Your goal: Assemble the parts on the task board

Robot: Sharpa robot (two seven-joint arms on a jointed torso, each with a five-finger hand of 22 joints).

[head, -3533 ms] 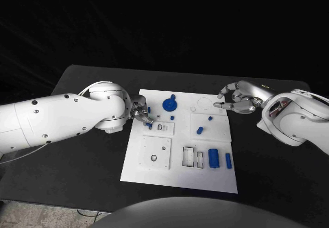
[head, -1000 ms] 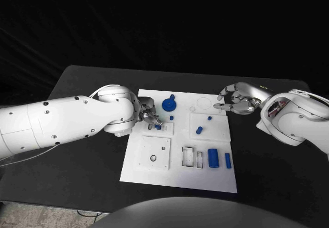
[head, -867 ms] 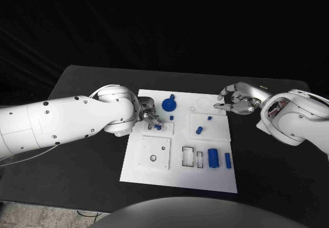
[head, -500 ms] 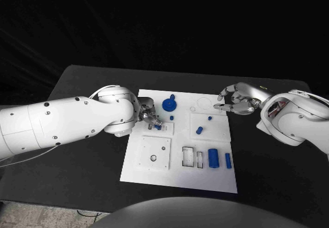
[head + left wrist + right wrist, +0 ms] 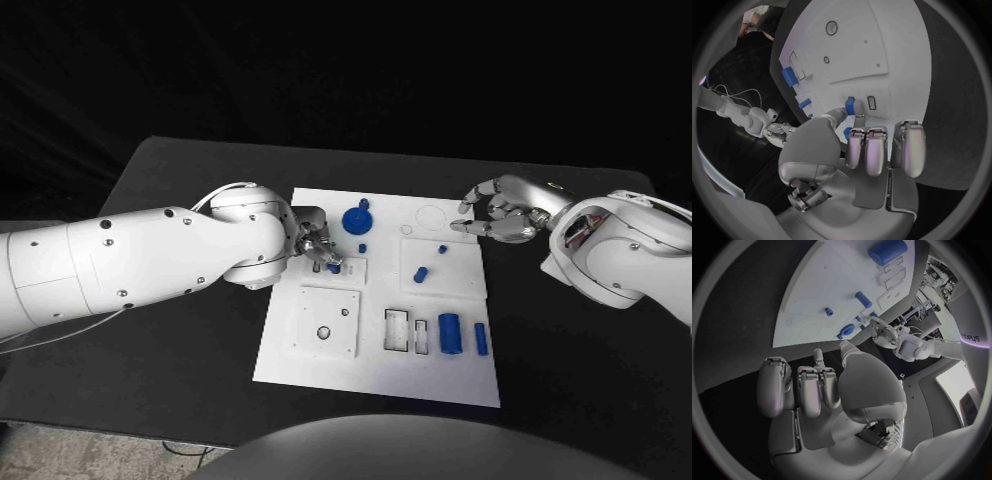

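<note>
Left hand point(image 5: 320, 247) pinches blue part point(image 5: 850, 106) over task board point(image 5: 378, 375).

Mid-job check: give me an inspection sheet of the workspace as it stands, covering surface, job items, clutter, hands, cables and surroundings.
Surface: black table, white task board in the middle.
Job's things: blue gear-like part at the board's far end; two blue cylinders near its right edge; small blue pegs mid-board.
Clutter: nothing seen.
Hands: left hand pinches a small blue part against the board beside a small slot; right hand hovers at the board's far right corner, fingers curled, holding nothing.
Cables: thin white cable along the left arm.
Surroundings: dark backdrop.
</note>
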